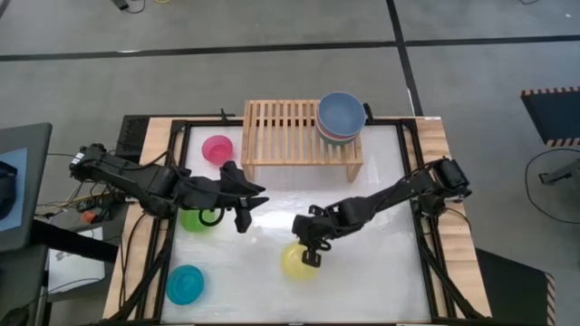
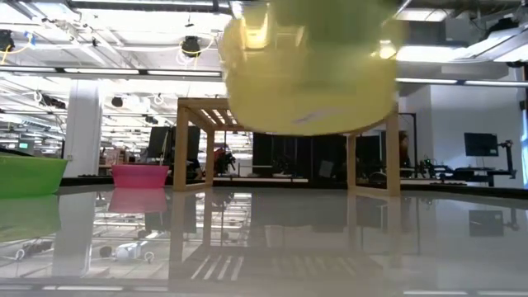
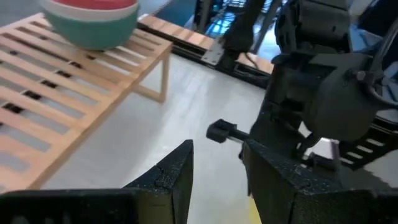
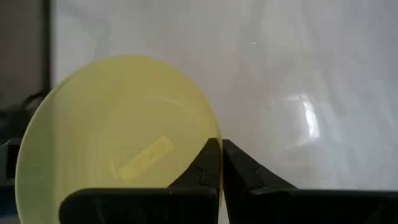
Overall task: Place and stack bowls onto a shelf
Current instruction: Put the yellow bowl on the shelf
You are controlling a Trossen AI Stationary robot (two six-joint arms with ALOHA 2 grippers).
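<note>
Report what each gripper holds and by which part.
The right gripper pinches the yellow bowl by its rim, lifted off the table. The left gripper is open and holds nothing.

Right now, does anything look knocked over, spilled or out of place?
Nothing stands out. The stack sits upright on the shelf, loose bowls are upright, and the right gripper pinches the yellow bowl's rim, lifted.

Overhead looks down; low view, perhaps blocked, shares the shelf (image 1: 303,136).
</note>
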